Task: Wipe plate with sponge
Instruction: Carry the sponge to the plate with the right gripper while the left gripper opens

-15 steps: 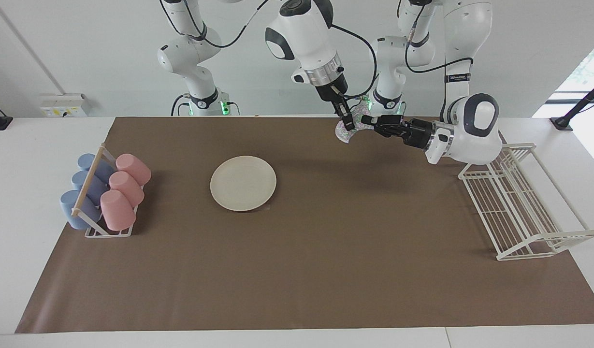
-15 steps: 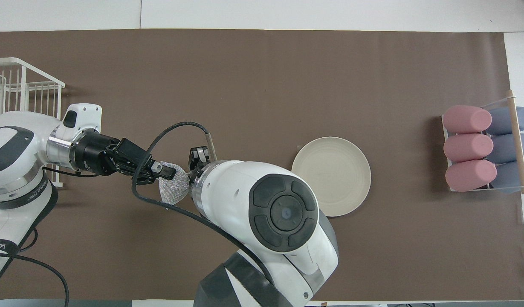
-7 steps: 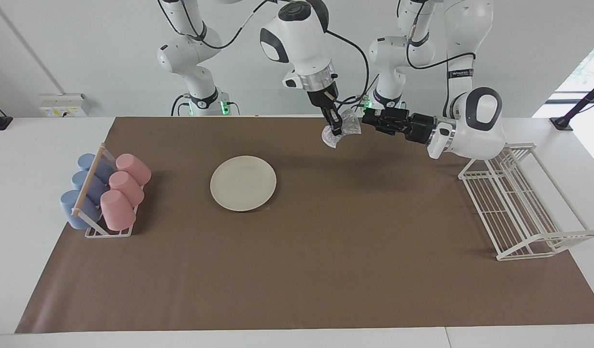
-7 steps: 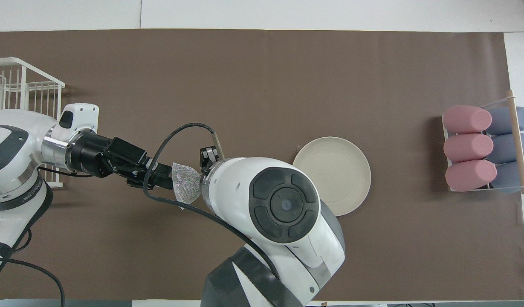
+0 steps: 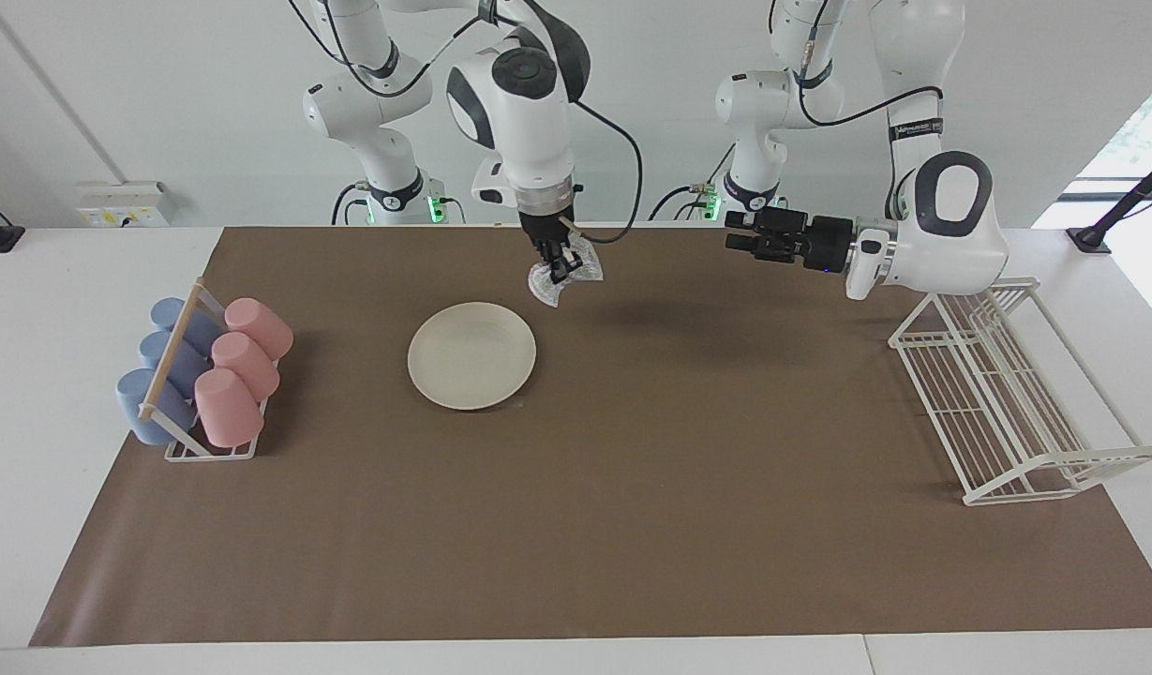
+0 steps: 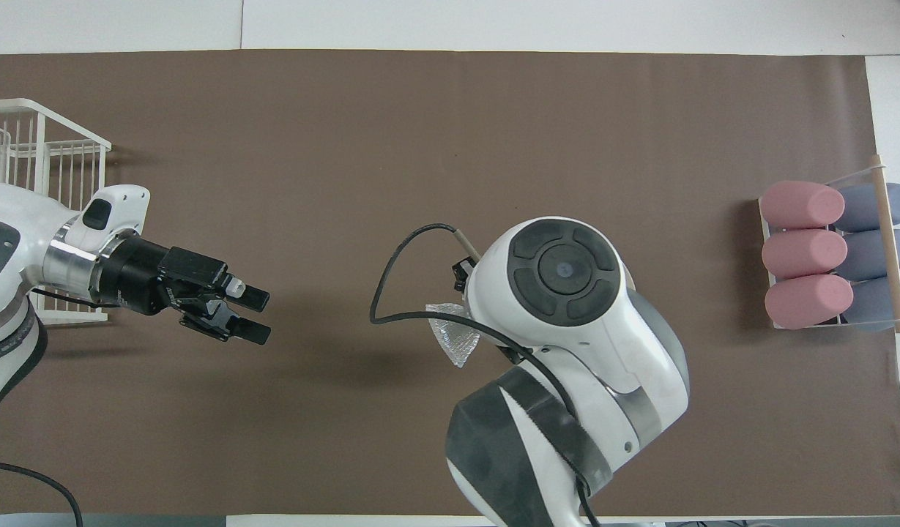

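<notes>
While the right gripper [image 5: 559, 267] clamps the sponge [image 5: 564, 278] above centre frame, ready for wiping, the plate [image 5: 471, 354] lies just below; the left gripper [image 5: 737, 236], fingers apart, draws back upper right.

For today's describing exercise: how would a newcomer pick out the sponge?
Start at the brown mat and find the cream plate. Above the mat beside it, the right hand holds the sponge: a small, silvery, wrinkly wad, the only thing up in the air.
</notes>
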Controlling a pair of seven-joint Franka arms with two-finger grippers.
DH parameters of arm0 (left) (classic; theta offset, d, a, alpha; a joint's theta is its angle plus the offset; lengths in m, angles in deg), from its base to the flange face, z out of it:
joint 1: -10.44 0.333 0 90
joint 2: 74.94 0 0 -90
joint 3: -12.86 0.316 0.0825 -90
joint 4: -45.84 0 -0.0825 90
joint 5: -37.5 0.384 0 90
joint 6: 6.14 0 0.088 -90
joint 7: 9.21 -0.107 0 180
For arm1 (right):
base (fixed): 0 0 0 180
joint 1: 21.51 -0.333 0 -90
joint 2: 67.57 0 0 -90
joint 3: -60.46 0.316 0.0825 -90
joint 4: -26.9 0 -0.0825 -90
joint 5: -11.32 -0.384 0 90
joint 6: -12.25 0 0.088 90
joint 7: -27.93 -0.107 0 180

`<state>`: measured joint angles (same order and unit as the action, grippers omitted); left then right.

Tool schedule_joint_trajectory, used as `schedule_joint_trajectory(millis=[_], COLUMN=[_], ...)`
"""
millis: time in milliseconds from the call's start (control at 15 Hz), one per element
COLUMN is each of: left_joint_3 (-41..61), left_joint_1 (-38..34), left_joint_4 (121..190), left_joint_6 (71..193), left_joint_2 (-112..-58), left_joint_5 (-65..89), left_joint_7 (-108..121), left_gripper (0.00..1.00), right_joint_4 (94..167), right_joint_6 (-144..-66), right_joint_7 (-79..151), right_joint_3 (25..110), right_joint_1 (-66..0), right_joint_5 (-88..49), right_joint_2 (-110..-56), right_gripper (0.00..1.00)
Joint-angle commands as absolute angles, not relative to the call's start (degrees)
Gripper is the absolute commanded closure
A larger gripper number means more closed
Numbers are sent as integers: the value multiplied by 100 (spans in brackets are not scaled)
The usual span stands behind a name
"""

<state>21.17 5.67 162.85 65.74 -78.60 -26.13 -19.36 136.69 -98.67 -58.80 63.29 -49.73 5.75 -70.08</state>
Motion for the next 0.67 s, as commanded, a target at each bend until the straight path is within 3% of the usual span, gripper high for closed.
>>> schedule_joint_trajectory(millis=[0,134,334,601], left_joint_3=[2113,2113,2113,2104], left_joint_1=[806,947,1018,992], left_joint_4=[16107,16045,15931,15913], left_joint_6=[6664,6690,6874,7260], left_joint_2=[-7757,-7757,-7792,-7819], left_joint_5=[-1895,-1612,-1217,-1058], left_joint_7=[-1826,-1826,-1826,-1800], left_gripper=[0,0,0,0], right_joint_4=[14956,15423,16126,16233], right_joint_6=[-10988,-11569,-12351,-12643], right_joint_7=[-4900,-4643,-4669,-4695], right_joint_3=[6388,6397,6397,6406], right_joint_1=[-4096,-3804,-3864,-4162], right_joint_5=[622,604,525,202], right_joint_2=[-6644,-6713,-6714,-6880], right_gripper=[100,100,100,100])
